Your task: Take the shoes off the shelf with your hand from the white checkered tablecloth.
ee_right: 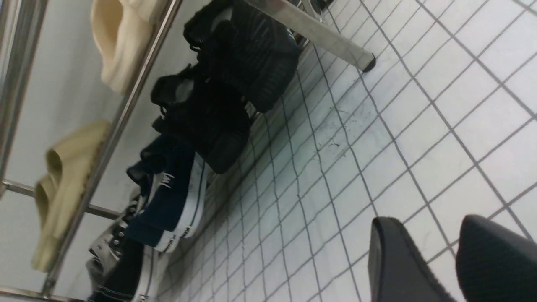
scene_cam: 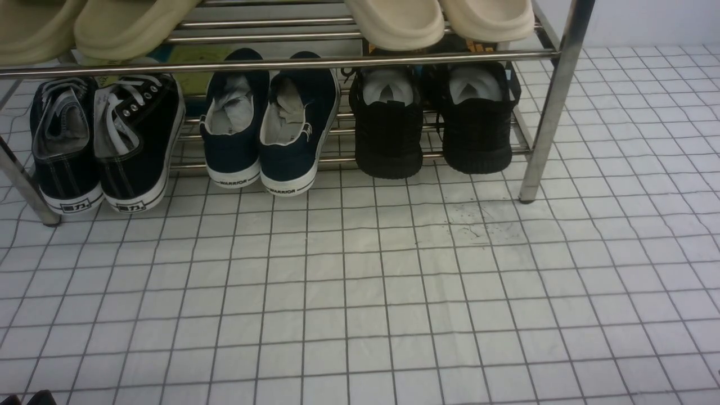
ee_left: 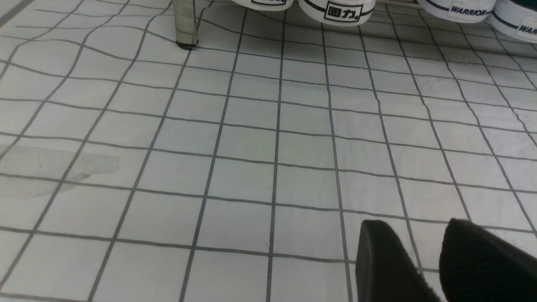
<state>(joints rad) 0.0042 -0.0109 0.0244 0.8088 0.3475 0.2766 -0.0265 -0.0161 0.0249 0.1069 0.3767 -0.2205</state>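
Black knit shoes [scene_cam: 388, 135], heels outward, low on chrome shelf [scene_cam: 554, 107], right end

Shiny chrome shelf [scene_cam: 553, 112], seemingly knit shoes [scene_cam: 388, 135]

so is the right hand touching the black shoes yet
Apart: the right wrist view shows bare tablecloth between the right hand and the black shoes on the shelf.

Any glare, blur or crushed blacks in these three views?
Front view: sharp, evenly lit; the shoes sit in shadow under the shelf's upper tier, knit detail faint; mild sheen on the chrome. Left wrist view: tablecloth crisp, left gripper slightly soft, too close to focus. Right wrist view: frame rolled sideways, right gripper blurred, shoes dark yet readable.
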